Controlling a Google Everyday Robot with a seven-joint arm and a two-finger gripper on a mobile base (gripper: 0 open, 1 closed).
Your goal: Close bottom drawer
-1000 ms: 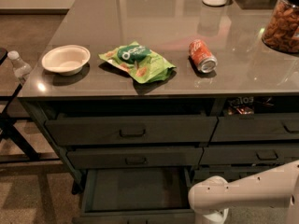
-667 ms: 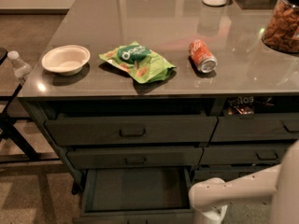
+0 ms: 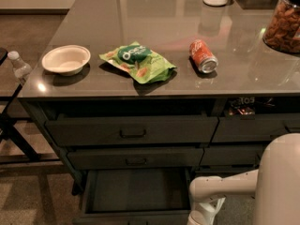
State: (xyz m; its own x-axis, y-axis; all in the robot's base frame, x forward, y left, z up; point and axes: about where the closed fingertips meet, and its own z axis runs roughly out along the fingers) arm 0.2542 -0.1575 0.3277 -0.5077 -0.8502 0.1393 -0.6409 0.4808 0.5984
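Countertop [image 3: 164, 27] carries a bowl [image 3: 66, 59], chip bag [image 3: 138, 62], soda can [image 3: 203, 56] (lying sideways), jar [image 3: 283, 25].

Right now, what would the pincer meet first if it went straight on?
The pincer, low beside the open bottom drawer's right front corner, points down out of view; likely that corner first, though depth is unclear.

Dim overall. Overhead glare on far counter [image 3: 154, 13]; soft shadows beneath bowl [image 3: 65, 59] and bag [image 3: 138, 62]. Gripper [image 3: 200, 215] pale, near right.

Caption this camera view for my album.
Bottom drawer stands open below the counter; the gripper hangs low by its right front corner.
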